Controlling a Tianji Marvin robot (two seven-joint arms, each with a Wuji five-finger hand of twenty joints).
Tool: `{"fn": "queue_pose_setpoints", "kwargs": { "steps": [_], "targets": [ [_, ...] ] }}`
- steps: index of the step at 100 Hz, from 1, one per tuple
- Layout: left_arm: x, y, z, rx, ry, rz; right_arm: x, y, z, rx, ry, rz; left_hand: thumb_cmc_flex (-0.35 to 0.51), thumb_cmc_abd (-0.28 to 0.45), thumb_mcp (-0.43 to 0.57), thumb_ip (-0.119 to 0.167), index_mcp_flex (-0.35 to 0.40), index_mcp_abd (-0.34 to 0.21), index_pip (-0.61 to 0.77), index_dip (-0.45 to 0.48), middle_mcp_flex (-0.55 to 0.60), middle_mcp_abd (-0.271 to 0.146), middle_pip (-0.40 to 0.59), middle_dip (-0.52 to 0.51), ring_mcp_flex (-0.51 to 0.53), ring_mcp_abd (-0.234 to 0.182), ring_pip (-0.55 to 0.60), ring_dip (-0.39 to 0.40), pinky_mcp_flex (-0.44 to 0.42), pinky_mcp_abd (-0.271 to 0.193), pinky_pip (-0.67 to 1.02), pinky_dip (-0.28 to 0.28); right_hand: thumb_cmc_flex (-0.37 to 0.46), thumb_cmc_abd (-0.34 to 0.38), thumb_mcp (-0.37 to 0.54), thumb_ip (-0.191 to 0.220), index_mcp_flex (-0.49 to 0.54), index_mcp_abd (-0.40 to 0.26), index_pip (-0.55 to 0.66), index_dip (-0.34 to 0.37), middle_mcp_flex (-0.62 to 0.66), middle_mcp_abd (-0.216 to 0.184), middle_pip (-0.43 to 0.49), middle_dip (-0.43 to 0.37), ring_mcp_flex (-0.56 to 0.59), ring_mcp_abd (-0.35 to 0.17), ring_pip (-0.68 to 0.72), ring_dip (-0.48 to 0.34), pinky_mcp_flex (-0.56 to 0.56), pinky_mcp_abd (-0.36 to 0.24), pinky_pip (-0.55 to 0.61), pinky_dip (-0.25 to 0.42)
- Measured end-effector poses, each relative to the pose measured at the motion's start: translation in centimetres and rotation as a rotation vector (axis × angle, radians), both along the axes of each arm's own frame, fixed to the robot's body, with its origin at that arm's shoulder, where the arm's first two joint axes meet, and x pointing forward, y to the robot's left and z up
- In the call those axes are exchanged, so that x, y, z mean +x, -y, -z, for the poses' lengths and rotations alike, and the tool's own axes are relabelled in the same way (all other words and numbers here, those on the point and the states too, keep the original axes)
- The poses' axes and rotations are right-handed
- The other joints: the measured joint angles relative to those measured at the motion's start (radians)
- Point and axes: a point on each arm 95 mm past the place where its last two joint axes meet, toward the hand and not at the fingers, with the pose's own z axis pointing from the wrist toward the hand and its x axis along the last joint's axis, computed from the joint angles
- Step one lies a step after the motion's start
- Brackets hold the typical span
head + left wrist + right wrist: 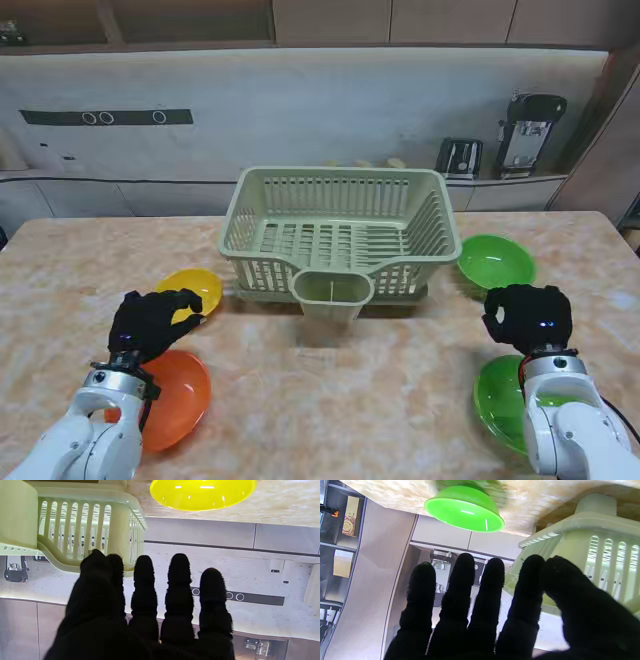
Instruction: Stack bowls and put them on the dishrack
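Note:
The pale green dishrack (pixel 340 235) stands mid-table with nothing in it. A yellow bowl (pixel 190 290) sits by its left corner, an orange bowl (pixel 175 400) nearer to me. My left hand (pixel 150 322) hovers between them, fingers spread and holding nothing; its wrist view shows the yellow bowl (pixel 202 493) and the dishrack (pixel 75 530) ahead. On the right, one green bowl (pixel 497 261) lies by the rack and a second green bowl (pixel 505 405) is close to me. My right hand (pixel 528 317) is open between them. The far green bowl (pixel 463 508) appears beyond its fingers.
A cutlery cup (pixel 332 293) juts from the rack's front. The marble table (pixel 340 400) stretches between my arms. A toaster (pixel 459 157) and coffee machine (pixel 530 135) sit on the back counter.

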Motion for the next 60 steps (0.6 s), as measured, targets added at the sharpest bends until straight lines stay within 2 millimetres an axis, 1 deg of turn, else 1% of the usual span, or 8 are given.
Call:
{"fn": "queue_pose_setpoints", "kwargs": {
  "steps": [47, 53, 57, 60],
  "targets": [
    [-0.01, 0.00, -0.01, -0.001, 0.004, 0.001, 0.01, -0.01, 0.00, 0.000, -0.001, -0.001, 0.000, 0.000, 0.000, 0.000, 0.000, 0.000, 0.000, 0.000, 0.000, 0.000, 0.000, 0.000, 0.000, 0.000, 0.000, 0.000, 0.000, 0.000, 0.000, 0.000, 0.000, 0.000, -0.001, 0.000, 0.000, 0.000, 0.000, 0.000, 0.000, 0.000, 0.000, 0.000, -0.002, 0.000, -0.002, 0.000, -0.007, 0.000, -0.001, 0.000],
    [-0.01, 0.00, -0.01, 0.000, 0.004, 0.001, 0.04, -0.06, 0.04, 0.000, -0.011, -0.005, 0.000, 0.000, 0.000, 0.000, 0.000, 0.000, 0.000, 0.000, 0.000, 0.000, 0.000, 0.000, 0.000, 0.000, 0.000, 0.000, 0.000, 0.000, 0.000, 0.000, 0.000, 0.000, -0.002, 0.000, 0.000, 0.000, 0.000, 0.000, 0.000, 0.000, 0.000, -0.005, -0.011, 0.000, -0.010, 0.000, -0.012, 0.000, -0.003, 0.000],
    [-0.01, 0.00, -0.01, 0.001, 0.004, 0.001, 0.09, -0.12, 0.10, -0.001, -0.022, -0.006, 0.000, 0.000, 0.000, 0.000, 0.000, 0.000, 0.000, 0.000, 0.000, 0.000, 0.000, 0.000, 0.000, 0.000, 0.000, 0.000, 0.000, 0.000, 0.000, 0.000, 0.000, 0.000, -0.002, 0.000, 0.000, 0.000, 0.000, 0.000, -0.005, 0.000, 0.000, -0.026, -0.020, 0.001, -0.025, 0.000, -0.017, 0.000, -0.014, 0.000],
    [-0.02, 0.00, 0.00, 0.001, 0.004, 0.001, 0.12, -0.19, 0.15, -0.002, -0.031, -0.007, 0.000, 0.000, 0.000, 0.000, 0.000, 0.000, 0.000, 0.000, 0.000, 0.000, 0.000, 0.000, 0.000, 0.000, 0.000, 0.000, 0.000, 0.000, 0.000, 0.000, 0.000, 0.000, -0.002, 0.000, -0.005, 0.000, -0.007, 0.000, -0.012, 0.000, -0.019, -0.029, -0.023, 0.001, -0.028, -0.001, -0.021, 0.000, -0.020, 0.000]
  ]
}}
